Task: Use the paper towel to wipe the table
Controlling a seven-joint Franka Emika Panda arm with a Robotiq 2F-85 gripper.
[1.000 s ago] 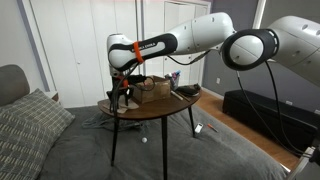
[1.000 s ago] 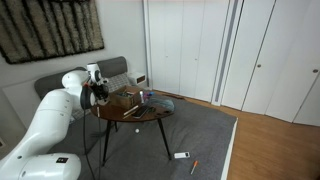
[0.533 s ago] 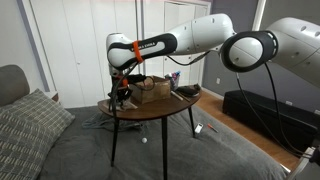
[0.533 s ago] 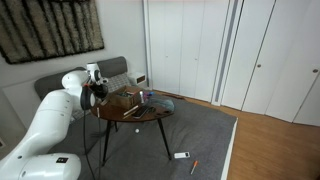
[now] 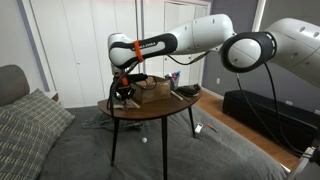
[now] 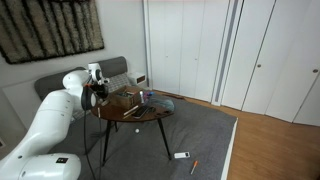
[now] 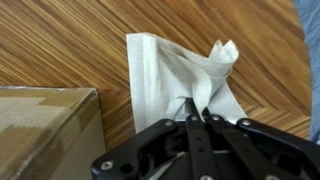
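**Robot Arm Pinches Paper Towel on Side Table**

The Robotiq gripper point(image 7: 196, 112) has its two black fingers pressed together on a bunched corner of the paper towel point(image 7: 160, 75), as seen in the wrist view. The pale sheet lies on the wood-grain top of the table point(image 7: 60, 40). Its flat part spreads away from the fingers, and its pinched end is gathered into rumpled folds. A brown cardboard box point(image 7: 45, 130) sits on the tabletop just beside the towel, its taped sides showing at the lower corner of the wrist view.

In an exterior view, the white Franka arm point(image 5: 205, 33) reaches across from the side and bends down to the near edge of the round table, with the gripper low over the top and the box just behind it. A grey plaid cushion point(image 5: 30, 125) lies in the foreground, well apart from the table.
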